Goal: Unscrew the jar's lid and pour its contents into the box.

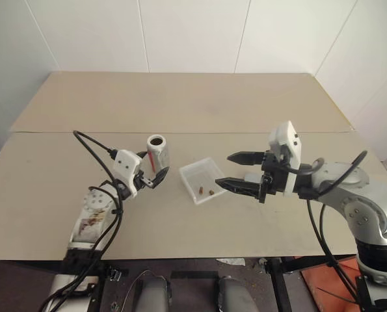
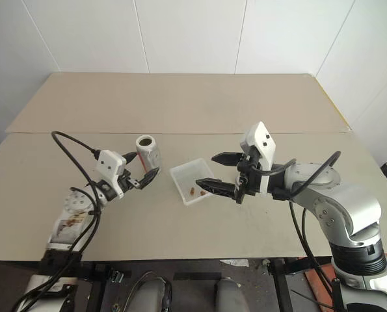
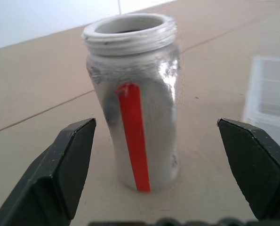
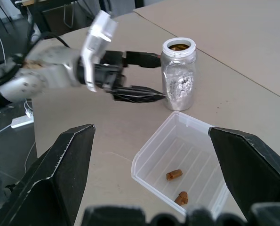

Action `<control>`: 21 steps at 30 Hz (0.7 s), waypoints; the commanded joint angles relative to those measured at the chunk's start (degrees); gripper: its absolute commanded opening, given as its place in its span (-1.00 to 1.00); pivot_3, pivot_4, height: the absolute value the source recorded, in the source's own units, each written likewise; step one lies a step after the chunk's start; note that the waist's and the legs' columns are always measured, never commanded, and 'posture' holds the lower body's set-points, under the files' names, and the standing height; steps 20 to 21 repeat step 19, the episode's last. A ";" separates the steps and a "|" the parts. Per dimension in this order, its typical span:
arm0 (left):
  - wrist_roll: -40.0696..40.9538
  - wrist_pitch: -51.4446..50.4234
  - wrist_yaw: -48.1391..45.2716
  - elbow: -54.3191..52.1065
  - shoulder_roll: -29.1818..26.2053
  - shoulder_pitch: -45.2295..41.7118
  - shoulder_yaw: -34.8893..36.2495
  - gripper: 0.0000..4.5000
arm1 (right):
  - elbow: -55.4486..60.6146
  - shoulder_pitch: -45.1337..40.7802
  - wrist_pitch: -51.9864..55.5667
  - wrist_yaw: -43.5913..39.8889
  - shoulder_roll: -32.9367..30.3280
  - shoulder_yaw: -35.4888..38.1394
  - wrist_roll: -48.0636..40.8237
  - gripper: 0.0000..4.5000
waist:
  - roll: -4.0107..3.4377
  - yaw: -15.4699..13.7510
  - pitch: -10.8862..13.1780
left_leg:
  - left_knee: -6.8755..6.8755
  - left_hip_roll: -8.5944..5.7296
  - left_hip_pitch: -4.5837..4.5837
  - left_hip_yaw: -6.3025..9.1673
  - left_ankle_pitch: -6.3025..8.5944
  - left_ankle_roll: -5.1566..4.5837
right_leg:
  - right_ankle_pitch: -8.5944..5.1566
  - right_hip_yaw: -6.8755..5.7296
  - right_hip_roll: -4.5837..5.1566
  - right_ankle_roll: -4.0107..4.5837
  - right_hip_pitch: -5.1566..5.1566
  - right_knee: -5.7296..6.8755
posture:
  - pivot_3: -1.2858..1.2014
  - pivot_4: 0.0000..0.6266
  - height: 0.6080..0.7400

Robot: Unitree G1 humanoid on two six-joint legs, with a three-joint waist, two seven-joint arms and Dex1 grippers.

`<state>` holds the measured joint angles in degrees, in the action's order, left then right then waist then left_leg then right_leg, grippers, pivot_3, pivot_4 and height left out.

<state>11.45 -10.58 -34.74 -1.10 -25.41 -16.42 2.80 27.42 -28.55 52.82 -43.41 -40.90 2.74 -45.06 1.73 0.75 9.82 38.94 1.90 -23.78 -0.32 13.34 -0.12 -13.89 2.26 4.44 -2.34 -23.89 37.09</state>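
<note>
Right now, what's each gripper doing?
Left gripper: jaws open, either side of the jar, not gripping.
Right gripper: jaws open, empty.

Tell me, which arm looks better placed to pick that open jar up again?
Probably the left. Its gripper sits right beside the jar, jaws open to either side of it. The right gripper hangs over the box, farther from the jar.

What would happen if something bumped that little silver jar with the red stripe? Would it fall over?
Quite possibly. The jar stands taller than it is wide on a small base, so a sideways knock could tip it, and being round it would probably roll across the table. Its shiny sides look smooth, perhaps slippery. With its top open, any bits still inside might spill.
</note>
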 commanded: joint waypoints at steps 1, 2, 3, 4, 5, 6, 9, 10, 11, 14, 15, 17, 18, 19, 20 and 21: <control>5.32 -5.94 -5.42 -12.75 -7.42 5.52 4.59 0.99 | 1.21 0.05 -2.37 -0.72 -0.85 1.14 0.67 1.00 | 0.00 0.17 0.00 | -0.02 0.01 0.00 -0.01 0.00 0.00 | 0.00 0.02 0.00 0.00 -0.03 0.01 | 0.03 -0.52 1.00; 7.74 -7.75 -7.32 -15.50 -9.52 7.08 6.14 0.99 | 1.42 0.28 -2.51 -0.86 -1.08 1.21 0.77 1.00 | 0.00 0.34 0.00 | -0.04 0.02 0.00 -0.04 0.00 0.00 | 0.00 0.07 -0.01 0.00 -0.07 0.01 | 0.03 -0.52 1.00; 11.12 -9.45 -9.86 -18.40 -11.96 8.92 8.55 0.99 | 1.65 0.58 -2.69 -1.14 -1.42 1.42 0.87 1.00 | -0.01 0.32 0.00 | -0.06 0.05 -0.01 -0.05 0.00 0.00 | 0.00 0.09 -0.02 0.01 -0.12 0.03 | 0.03 -0.52 1.00; 14.49 -10.75 -12.33 -20.66 -14.24 10.53 11.30 0.99 | 1.80 0.84 -2.79 -1.49 -1.86 1.71 0.89 1.00 | -0.01 0.28 0.00 | -0.08 0.05 0.01 -0.06 0.00 0.00 | -0.01 0.10 -0.01 0.01 -0.13 0.04 | 0.03 -0.52 1.00; 18.22 -12.13 -15.65 -22.30 -16.99 12.12 14.87 0.99 | 1.95 1.11 -3.04 -1.98 -2.40 2.00 1.01 1.00 | 0.00 0.25 0.00 | -0.08 0.07 0.00 -0.07 0.00 0.00 | -0.01 0.09 -0.02 0.01 -0.14 0.03 | 0.03 -0.52 1.00; 20.84 -13.17 -17.77 -23.34 -18.91 13.22 17.31 0.99 | 2.03 1.31 -3.26 -2.34 -2.80 2.18 1.10 1.00 | 0.00 0.25 0.00 | -0.08 0.08 0.00 -0.08 0.00 0.01 | -0.01 0.08 -0.02 0.02 -0.13 0.03 | 0.03 -0.52 1.00; 28.07 -15.20 -27.92 -23.29 -26.42 16.98 27.88 0.99 | 1.52 2.13 -4.96 -4.78 -5.08 3.34 1.64 1.00 | -0.01 0.07 0.00 | -0.09 0.08 0.03 -0.15 0.00 0.01 | -0.03 0.08 0.00 0.02 -0.12 0.00 | 0.03 -0.52 1.00; 30.19 -15.74 -31.42 -22.66 -28.51 18.10 31.24 0.99 | 1.27 2.48 -5.63 -5.75 -5.84 3.76 1.72 1.00 | -0.01 0.08 0.01 | -0.10 0.08 0.04 -0.17 0.00 0.01 | -0.03 0.07 -0.01 0.03 -0.09 -0.03 | 0.03 -0.52 1.00; 32.22 -16.23 -35.12 -21.82 -30.31 19.13 34.44 0.99 | 0.93 2.77 -6.23 -6.83 -6.60 4.28 1.70 1.00 | 0.00 0.10 0.01 | -0.10 0.09 0.03 -0.20 0.00 0.01 | -0.05 0.07 -0.01 0.04 -0.13 -0.02 | 0.03 -0.52 1.00; 34.11 -17.48 -40.71 -19.94 -33.78 21.96 39.83 0.99 | -0.23 3.52 -7.72 -9.64 -8.94 5.75 1.61 1.00 | -0.01 0.01 0.01 | -0.13 0.09 0.04 -0.25 0.00 0.01 | -0.08 0.07 0.00 0.05 -0.14 -0.05 | 0.03 -0.52 1.00; 33.93 -17.40 -41.74 -19.50 -34.26 22.81 40.72 0.99 | -0.53 4.04 -8.30 -10.66 -9.68 6.37 1.64 1.00 | -0.01 -0.02 0.01 | -0.13 0.10 0.05 -0.26 0.01 0.01 | -0.08 0.07 -0.01 0.05 -0.13 -0.04 | 0.03 -0.52 1.00; 32.73 -16.05 -42.69 -19.35 -34.25 23.82 40.98 0.99 | -1.00 4.94 -9.23 -12.12 -10.82 7.27 1.58 1.00 | -0.01 -0.05 0.01 | -0.16 0.10 0.09 -0.27 0.01 0.01 | -0.09 0.07 -0.01 0.06 -0.09 -0.05 | 0.03 -0.52 1.00; 32.65 -15.81 -42.29 -19.64 -33.82 23.80 40.56 0.99 | -1.07 5.23 -9.50 -12.49 -11.19 7.45 1.69 1.00 | -0.01 -0.02 0.01 | -0.16 0.11 0.09 -0.29 0.01 0.01 | -0.09 0.08 -0.01 0.06 -0.10 -0.05 | 0.03 -0.52 1.00; 32.96 -15.96 -41.35 -20.06 -33.29 23.34 39.82 0.99 | -1.15 5.32 -9.70 -12.61 -11.37 7.45 1.81 1.00 | -0.01 -0.02 0.01 | -0.15 0.11 0.09 -0.29 0.01 0.01 | -0.09 0.08 -0.02 0.06 -0.10 -0.05 | 0.03 -0.52 1.00; 32.96 -15.96 -41.35 -20.06 -33.29 23.34 39.82 0.99 | -1.15 5.32 -9.70 -12.61 -11.37 7.45 1.81 1.00 | -0.01 -0.02 0.01 | -0.15 0.11 0.09 -0.29 0.01 0.01 | -0.09 0.08 -0.02 0.06 -0.10 -0.05 | 0.03 -0.52 1.00; 32.96 -15.96 -41.35 -20.06 -33.29 23.34 39.82 0.99 | -1.15 5.32 -9.70 -12.61 -11.37 7.45 1.81 1.00 | -0.01 -0.02 0.01 | -0.15 0.11 0.09 -0.29 0.01 0.01 | -0.09 0.08 -0.02 0.06 -0.10 -0.05 | 0.03 -0.52 1.00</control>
